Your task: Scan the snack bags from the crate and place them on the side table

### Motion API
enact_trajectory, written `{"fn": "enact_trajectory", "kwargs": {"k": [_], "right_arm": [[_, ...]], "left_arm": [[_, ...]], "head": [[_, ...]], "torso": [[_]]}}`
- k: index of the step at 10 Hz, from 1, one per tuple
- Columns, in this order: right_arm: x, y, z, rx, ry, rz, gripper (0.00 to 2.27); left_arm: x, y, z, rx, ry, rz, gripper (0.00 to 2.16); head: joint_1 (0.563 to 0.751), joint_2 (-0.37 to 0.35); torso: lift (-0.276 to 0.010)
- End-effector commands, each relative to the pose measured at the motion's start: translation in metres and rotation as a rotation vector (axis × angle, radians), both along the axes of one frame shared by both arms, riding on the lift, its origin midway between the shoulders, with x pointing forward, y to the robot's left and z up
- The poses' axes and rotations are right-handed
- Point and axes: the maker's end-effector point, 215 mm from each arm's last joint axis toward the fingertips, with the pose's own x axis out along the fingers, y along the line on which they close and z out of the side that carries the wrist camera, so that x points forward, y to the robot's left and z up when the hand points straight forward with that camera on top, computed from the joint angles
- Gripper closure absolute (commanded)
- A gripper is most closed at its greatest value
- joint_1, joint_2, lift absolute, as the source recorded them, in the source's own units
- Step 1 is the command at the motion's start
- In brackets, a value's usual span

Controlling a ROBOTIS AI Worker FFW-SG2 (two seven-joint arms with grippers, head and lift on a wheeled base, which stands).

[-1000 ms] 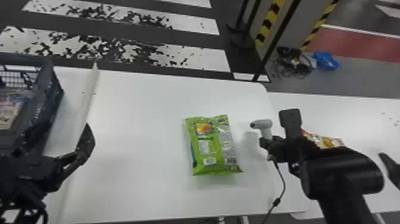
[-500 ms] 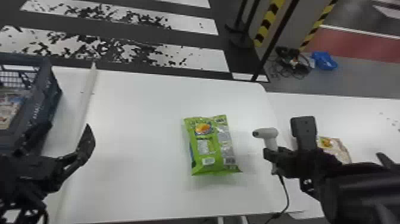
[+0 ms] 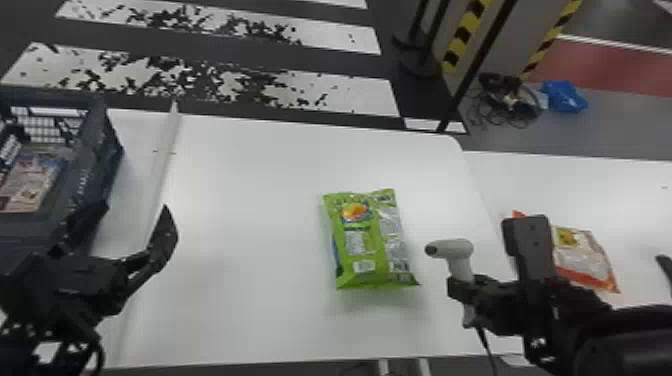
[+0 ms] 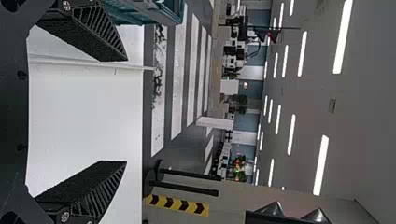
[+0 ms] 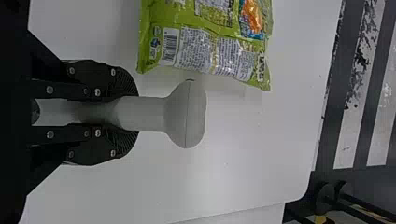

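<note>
Nearest, the left gripper (image 4: 125,111) stands wide open with nothing between its fingers, and the right gripper (image 5: 135,113) is closed round the handle of the white handheld scanner (image 3: 452,248), whose nose points across at the green snack bag (image 3: 370,240). That bag lies flat on the desk (image 3: 250,250), a barcode (image 5: 169,45) face up at its near end. The step in hand looks like scanning it: bring the nose over the code, tip it down to face the print squarely, and hold off a little so the bag is not pushed. The film looks shiny and creased, so a small change of angle may help if glare spoils the read; mind the trailing cable (image 3: 487,350) too. Farther out, an orange-edged snack bag (image 3: 585,255) lies on the side table (image 3: 630,195), and the crate (image 3: 100,155) on the left holds more packets (image 3: 30,180)
</note>
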Motion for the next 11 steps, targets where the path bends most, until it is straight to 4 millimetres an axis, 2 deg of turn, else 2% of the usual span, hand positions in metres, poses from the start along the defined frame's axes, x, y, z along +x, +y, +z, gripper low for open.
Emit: {"fn": "enact_trajectory", "kwargs": {"k": [1,4,6,11], "right_arm": [[-0.010,0.015,-0.002,0.028,0.017,0.021,2.25],[-0.020,0.048,-0.008,0.062,0.043,0.071,2.25],[-0.022,0.063,-0.010,0.077,0.050,0.093,2.25],[-0.022,0.066,-0.017,0.082,0.062,0.092,2.25]], "left_arm": [[-0.001,-0.001,-0.002,-0.002,0.004,-0.001,0.09],[-0.001,0.000,-0.003,-0.002,0.004,0.000,0.09],[0.000,0.000,-0.003,-0.001,0.003,0.000,0.09],[0.001,0.001,-0.003,-0.004,0.000,0.003,0.10]], "head": [[0.695,-0.181],[0.695,-0.138],[0.695,-0.110],[0.695,-0.086]], "torso": [[-0.081],[-0.081],[-0.081],[-0.081]]}}
